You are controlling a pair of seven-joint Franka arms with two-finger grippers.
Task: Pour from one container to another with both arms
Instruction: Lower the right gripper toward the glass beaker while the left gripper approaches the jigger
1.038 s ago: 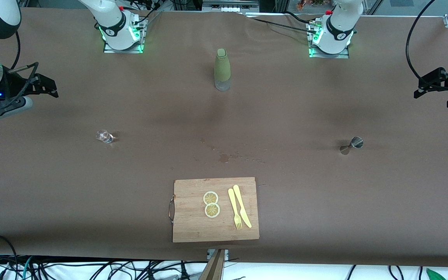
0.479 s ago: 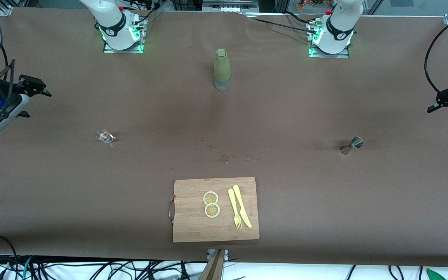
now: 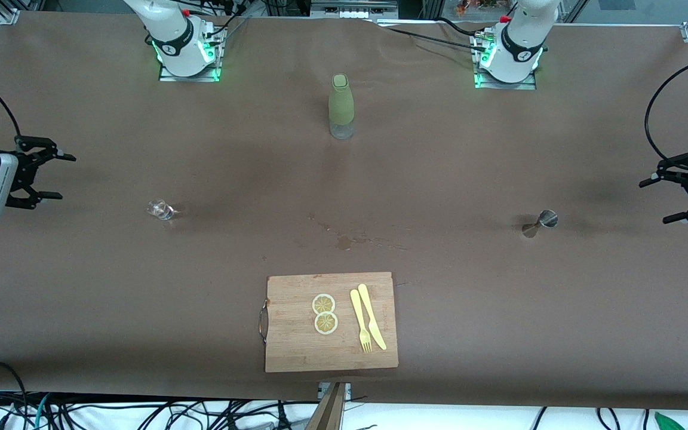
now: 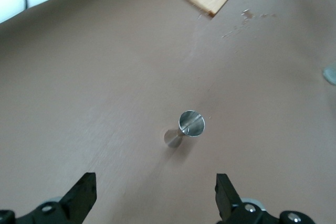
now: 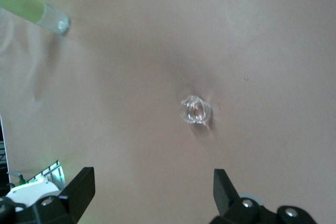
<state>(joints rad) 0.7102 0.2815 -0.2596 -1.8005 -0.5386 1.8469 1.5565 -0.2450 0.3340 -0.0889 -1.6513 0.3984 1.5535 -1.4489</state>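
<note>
Grippers have swung round since a moment ago: the right gripper (image 3: 45, 176) now hangs over its end of the table, fingers apart, facing the small glass (image 3: 160, 209). The left gripper (image 3: 669, 194), fingers apart and empty, has dropped lower, facing the metal cup (image 3: 542, 221).

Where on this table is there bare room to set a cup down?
Bare brown table spreads between the cutting board and the metal jigger, between the board and the small clear glass, and between the green bottle and the wet spill. The board is crowded: lemon slices, plastic fork and knife.
</note>
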